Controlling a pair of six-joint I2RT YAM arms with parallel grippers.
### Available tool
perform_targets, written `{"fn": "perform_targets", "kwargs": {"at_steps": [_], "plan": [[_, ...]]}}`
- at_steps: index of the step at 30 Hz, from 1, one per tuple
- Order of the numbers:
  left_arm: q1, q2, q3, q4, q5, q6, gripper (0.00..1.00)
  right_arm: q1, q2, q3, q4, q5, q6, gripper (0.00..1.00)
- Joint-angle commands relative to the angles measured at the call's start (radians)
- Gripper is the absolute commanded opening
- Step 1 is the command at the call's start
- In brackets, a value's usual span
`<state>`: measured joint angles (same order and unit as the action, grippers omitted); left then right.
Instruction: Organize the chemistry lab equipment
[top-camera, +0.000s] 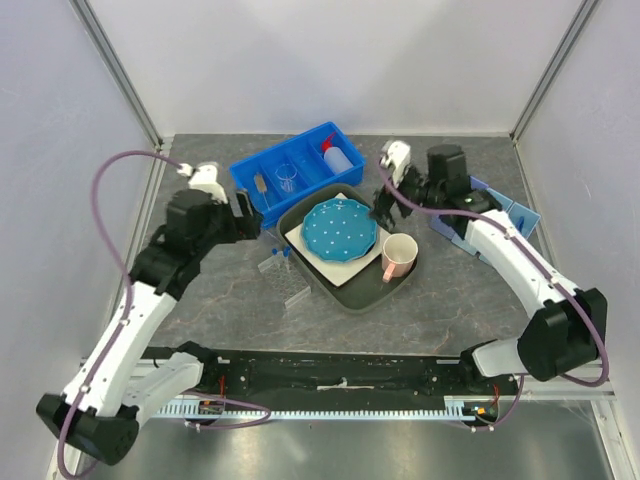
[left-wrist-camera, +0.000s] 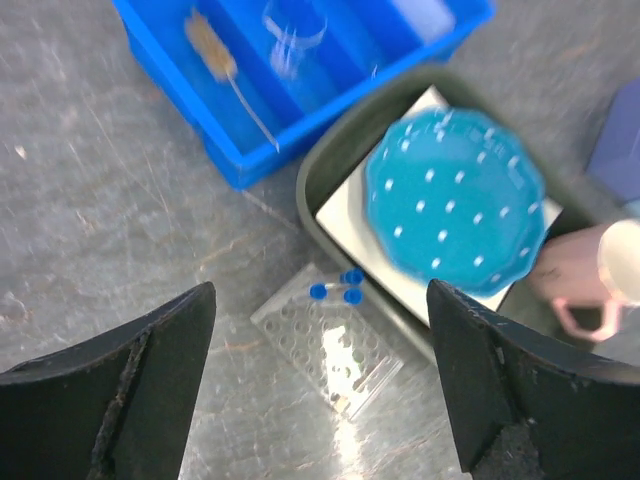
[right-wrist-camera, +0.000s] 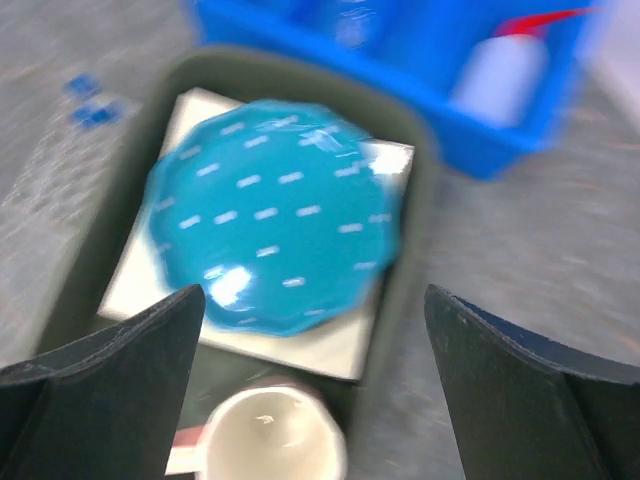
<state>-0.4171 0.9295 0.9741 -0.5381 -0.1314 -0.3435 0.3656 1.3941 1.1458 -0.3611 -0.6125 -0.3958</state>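
Note:
A blue bin (top-camera: 262, 205) at the back holds a small brush (top-camera: 261, 187), a clear beaker (top-camera: 288, 177) and a white squeeze bottle with a red nozzle (top-camera: 336, 157). A clear rack lies on the table left of the dark tray, with blue-capped vials (top-camera: 285, 254) on it. My left gripper (top-camera: 245, 212) is open and empty above the rack (left-wrist-camera: 330, 345) and vials (left-wrist-camera: 340, 290). My right gripper (top-camera: 385, 208) is open and empty over the tray's right side. Its wrist view is blurred and shows the bottle (right-wrist-camera: 505, 70). Goggles and the white-capped bottle are out of view.
A dark tray (top-camera: 345, 298) holds a white mat, the blue white-dotted plate (top-camera: 340, 228) and the pink mug (top-camera: 399, 255). A second blue bin (top-camera: 505, 208) sits at the right, partly under my right arm. White walls close in the table.

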Motion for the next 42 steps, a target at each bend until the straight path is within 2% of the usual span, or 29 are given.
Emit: {"fn": "perform_targets", "kwargs": {"at_steps": [1,4,7,12,19,42], "plan": [[0.138,-0.054,0.178,-0.054,0.196,0.070,0.93,-0.077,-0.064,0.230,-0.012,0.389,0.135,0.98],[0.158,-0.061,0.293,-0.103,0.207,0.104,0.96,-0.106,-0.116,0.305,-0.018,0.630,0.295,0.98],[0.158,-0.086,0.354,-0.120,0.219,0.109,0.96,-0.108,-0.177,0.336,-0.051,0.762,0.375,0.98],[0.158,-0.136,0.367,-0.134,0.231,0.089,0.98,-0.108,-0.251,0.373,-0.141,0.846,0.393,0.98],[0.158,-0.179,0.362,-0.152,0.240,0.075,1.00,-0.172,-0.297,0.379,-0.164,0.827,0.426,0.98],[0.158,-0.241,0.344,-0.180,0.257,0.084,1.00,-0.255,-0.346,0.364,-0.191,0.685,0.477,0.98]]}}
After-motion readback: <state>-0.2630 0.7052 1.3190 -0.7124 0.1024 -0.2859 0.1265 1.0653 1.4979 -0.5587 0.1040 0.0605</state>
